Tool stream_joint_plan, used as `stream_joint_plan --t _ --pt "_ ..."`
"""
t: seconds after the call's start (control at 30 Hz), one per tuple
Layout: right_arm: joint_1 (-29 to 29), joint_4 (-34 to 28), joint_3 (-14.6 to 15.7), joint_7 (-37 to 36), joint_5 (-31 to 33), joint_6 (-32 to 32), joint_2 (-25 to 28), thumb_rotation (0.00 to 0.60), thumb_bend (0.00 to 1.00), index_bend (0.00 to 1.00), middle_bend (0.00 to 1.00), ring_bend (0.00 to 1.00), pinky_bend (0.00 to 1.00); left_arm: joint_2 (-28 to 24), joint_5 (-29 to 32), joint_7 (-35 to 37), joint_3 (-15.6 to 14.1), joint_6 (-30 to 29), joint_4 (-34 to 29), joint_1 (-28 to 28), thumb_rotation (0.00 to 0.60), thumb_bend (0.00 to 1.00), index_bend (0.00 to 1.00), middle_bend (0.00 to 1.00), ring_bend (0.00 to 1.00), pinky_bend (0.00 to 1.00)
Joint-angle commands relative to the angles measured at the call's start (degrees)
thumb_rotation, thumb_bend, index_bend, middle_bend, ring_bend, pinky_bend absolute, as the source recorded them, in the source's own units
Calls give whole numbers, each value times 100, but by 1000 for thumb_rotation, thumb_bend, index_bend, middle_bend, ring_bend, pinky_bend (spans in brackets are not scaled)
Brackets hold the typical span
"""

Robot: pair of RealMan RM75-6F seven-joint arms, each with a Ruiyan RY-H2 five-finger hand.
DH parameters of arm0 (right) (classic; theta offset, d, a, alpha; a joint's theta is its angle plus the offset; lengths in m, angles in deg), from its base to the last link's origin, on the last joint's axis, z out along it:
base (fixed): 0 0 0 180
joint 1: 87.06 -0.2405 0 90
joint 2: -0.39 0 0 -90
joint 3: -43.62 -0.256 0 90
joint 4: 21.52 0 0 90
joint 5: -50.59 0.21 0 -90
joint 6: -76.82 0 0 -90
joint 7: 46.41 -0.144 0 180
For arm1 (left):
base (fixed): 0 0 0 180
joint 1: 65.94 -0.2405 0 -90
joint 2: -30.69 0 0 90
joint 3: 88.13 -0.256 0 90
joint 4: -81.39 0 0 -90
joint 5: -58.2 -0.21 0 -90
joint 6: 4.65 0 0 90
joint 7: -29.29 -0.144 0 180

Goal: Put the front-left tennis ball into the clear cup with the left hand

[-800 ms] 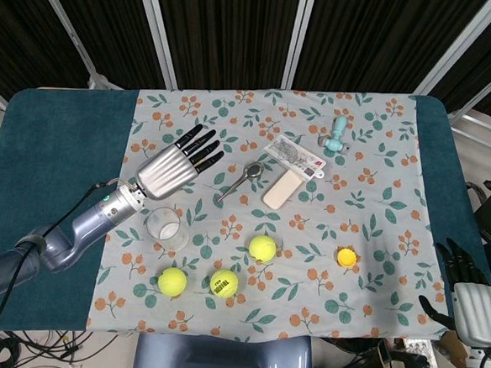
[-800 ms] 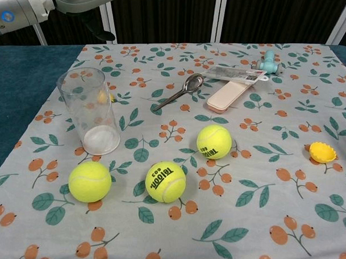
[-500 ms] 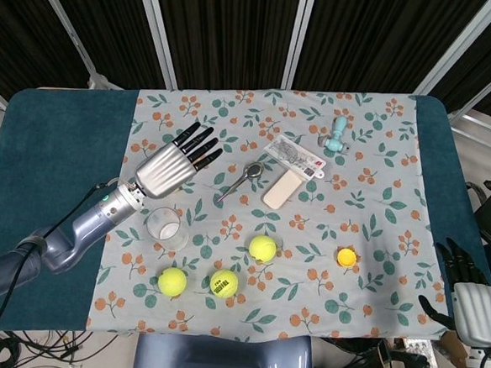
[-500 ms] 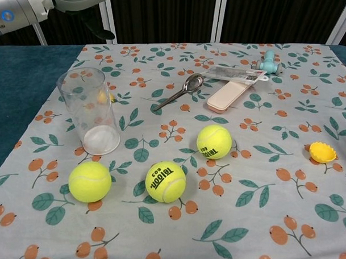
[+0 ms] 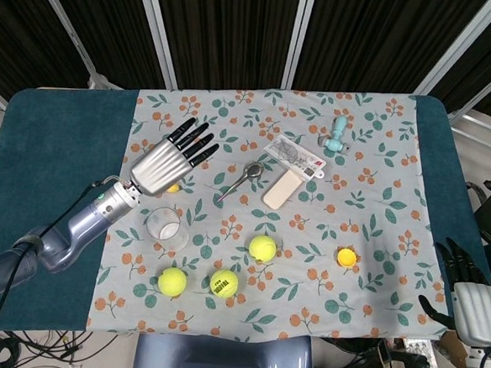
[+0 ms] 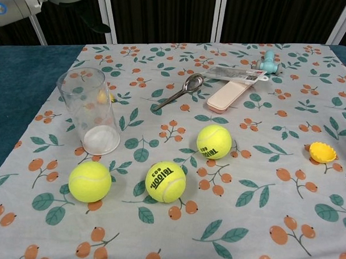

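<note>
Head view shows the left arm (image 5: pixel 56 234) coming in from the near-left corner and slanting up toward the far right, its silver wrist over the edge of the floral cloth (image 5: pixel 382 160). The left hand (image 5: pixel 165 159) is raised above the cloth, back of the hand up, dark fingers (image 5: pixel 196 140) stretched out straight and a little spread, gripping nothing. It hangs just beyond the clear cup (image 5: pixel 164 226), which stands upright and empty. Near of the cup, the front-left tennis ball (image 5: pixel 171 282) lies on the cloth, apart from the cup and untouched. Just to its right lies a second tennis ball (image 5: pixel 223 283) with black lettering, and a third tennis ball (image 5: pixel 262 248) sits farther right and a bit farther back. A metal spoon (image 5: pixel 242 180) lies beyond these, then a pale flat case (image 5: pixel 282 187). At the near-right corner, off the table, the right hand (image 5: pixel 470 294) hangs with its fingers loose and apart, holding nothing.
</note>
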State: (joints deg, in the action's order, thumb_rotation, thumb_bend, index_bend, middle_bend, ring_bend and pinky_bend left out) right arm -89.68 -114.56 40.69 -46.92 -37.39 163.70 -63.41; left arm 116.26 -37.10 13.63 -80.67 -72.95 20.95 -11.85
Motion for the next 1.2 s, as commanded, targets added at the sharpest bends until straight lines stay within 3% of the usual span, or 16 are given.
stream_joint_plan --t 0.03,0.27,0.47,0.63,0.77,0.9,1.03,1.2 --pt "1 2 0 -4 5 -2 -1 600 164 0 0 67 240 -87 58 62 60 -61 -109 -32 600 161 145 147 62 134" --pt "2 17 -4 -13 10 2 -5 600 164 0 0 67 240 -413 195 286 179 -326 -578 -206 600 161 144 162 63 135" --pt "3 5 6 20 -4 2 -11 600 164 0 0 68 240 -866 774 945 320 -885 -1755 -900 600 161 152 211 92 152" --pt "5 -23 9 134 -19 17 -32 600 164 0 0 68 240 -1629 949 1290 -80 -926 -2864 -1537 600 159 141 162 66 146" --pt "1 -28 13 254 -50 33 -52 600 165 0 0 67 240 -2191 663 2564 -517 -1167 -3605 -2067 600 149 137 152 54 146" --pt "5 -36 1 283 -16 32 -66 600 164 0 0 67 240 -2435 46 2889 -910 -1534 -3496 -2416 600 81 118 138 27 126" --pt "11 -48 -5 294 8 33 -58 600 165 0 0 67 240 -2532 -490 3153 -1389 -1675 -3512 -2717 600 77 112 133 19 112" --pt "23 -51 -5 281 8 50 -51 600 165 0 0 67 240 -2436 -846 3194 -1695 -1745 -3315 -2947 600 76 113 133 19 112"
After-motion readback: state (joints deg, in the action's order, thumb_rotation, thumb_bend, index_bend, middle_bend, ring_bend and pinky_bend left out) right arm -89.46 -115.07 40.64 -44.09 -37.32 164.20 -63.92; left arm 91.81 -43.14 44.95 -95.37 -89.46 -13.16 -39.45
